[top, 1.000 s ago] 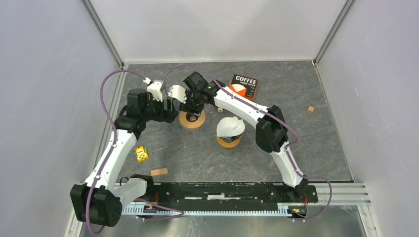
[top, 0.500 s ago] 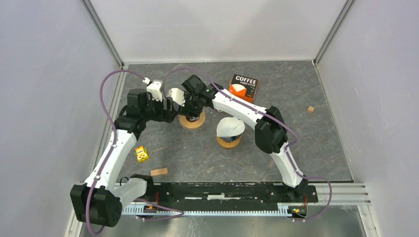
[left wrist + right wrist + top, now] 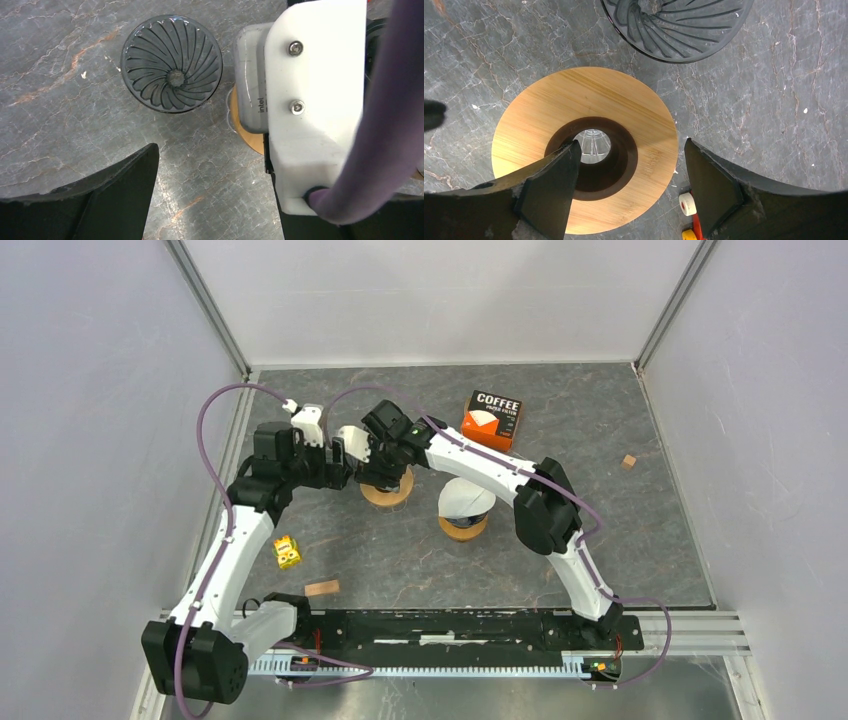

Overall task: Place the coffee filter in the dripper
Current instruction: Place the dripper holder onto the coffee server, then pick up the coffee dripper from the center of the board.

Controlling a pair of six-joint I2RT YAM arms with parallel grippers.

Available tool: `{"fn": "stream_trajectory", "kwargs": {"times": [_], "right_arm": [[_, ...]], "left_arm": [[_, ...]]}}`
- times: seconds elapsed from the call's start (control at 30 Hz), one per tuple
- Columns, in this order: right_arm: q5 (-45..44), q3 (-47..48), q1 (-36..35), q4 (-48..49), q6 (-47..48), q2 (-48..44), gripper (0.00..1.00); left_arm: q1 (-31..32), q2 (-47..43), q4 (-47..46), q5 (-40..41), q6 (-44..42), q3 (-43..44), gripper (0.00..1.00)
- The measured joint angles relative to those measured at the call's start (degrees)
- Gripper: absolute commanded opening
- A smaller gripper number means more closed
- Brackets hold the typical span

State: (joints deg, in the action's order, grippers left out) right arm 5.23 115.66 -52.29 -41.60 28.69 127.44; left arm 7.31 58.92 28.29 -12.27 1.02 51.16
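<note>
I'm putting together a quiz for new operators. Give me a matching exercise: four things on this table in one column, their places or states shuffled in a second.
Things
1. coffee filter box
2. yellow cube
3. wooden ring
4. ribbed dripper

Places or states
A. directly below the right gripper
B. empty, standing on the bare tabletop
C. at the table's far side
D. close beside the left arm's white link

Pairs: 1-C, 2-D, 3-A, 4-B
</note>
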Motion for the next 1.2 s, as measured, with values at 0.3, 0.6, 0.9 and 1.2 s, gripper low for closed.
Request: {"fn": "stream_trajectory", "kwargs": {"times": [0.3,0.6,0.9,1.2], "right_arm": [[-1.38,0.15,0.74,0.76,-1.90,-0.37,0.81],[1.95,0.15,5.05,1.05,-3.39,-8.76,0.81],[4.57,0.48,5.38,2.43,-4.02,-13.11,0.80],[5.25,-1.95,6.08,2.54,-4.26,-14.43,0.80]], "left_arm": [[-1.11,1.09,-0.17,0.48,-0.04,0.59,0.83],[-7.52,9.38,-1.49,1.88,0.00,2.60,0.80],[-9.60,15.12,-4.20,1.86,0.00,4.55,0.73],[-9.60,27.28,-5.70,1.73,0.00,9.51,0.65]]}}
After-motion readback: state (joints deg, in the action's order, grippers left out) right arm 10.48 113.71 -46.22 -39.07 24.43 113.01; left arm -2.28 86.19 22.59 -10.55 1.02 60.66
